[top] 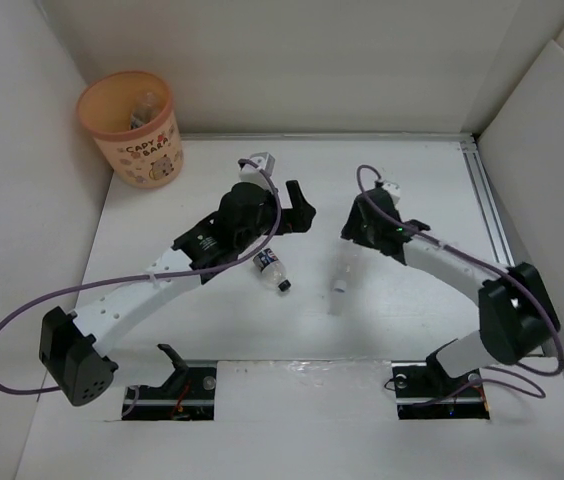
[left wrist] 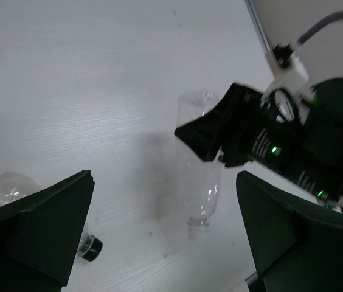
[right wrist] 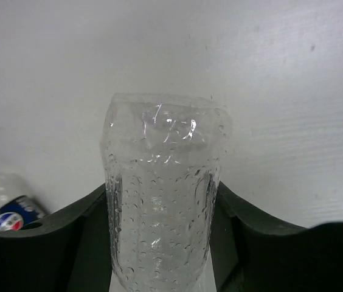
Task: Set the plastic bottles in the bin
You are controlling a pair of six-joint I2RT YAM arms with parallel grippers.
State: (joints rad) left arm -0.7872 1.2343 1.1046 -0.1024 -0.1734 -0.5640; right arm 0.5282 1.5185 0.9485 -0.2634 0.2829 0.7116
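The left arm reaches high above the worktop (top: 262, 330), and the left gripper (top: 297, 205) has its fingers wide apart. The right arm bends in, with the right gripper (right wrist: 159, 210) clamped on the clear bottle (right wrist: 162, 182), at 4 o'clock from the left gripper. The top view half hides this bottle. The labelled bottle (top: 270, 268) lies at its 9 o'clock, cut off in both wrist views. Only the top view shows the bin (top: 127, 125), far off at 10 o'clock.

The bin (top: 127, 128) is being kept at the far left corner of the table (top: 392, 330), with a bottle (top: 145, 108) inside. The labelled bottle (top: 271, 268) is lying mid-table, and the bare bottle (top: 340, 290) is being held to its right, between the fingers of the right gripper (right wrist: 159, 243).
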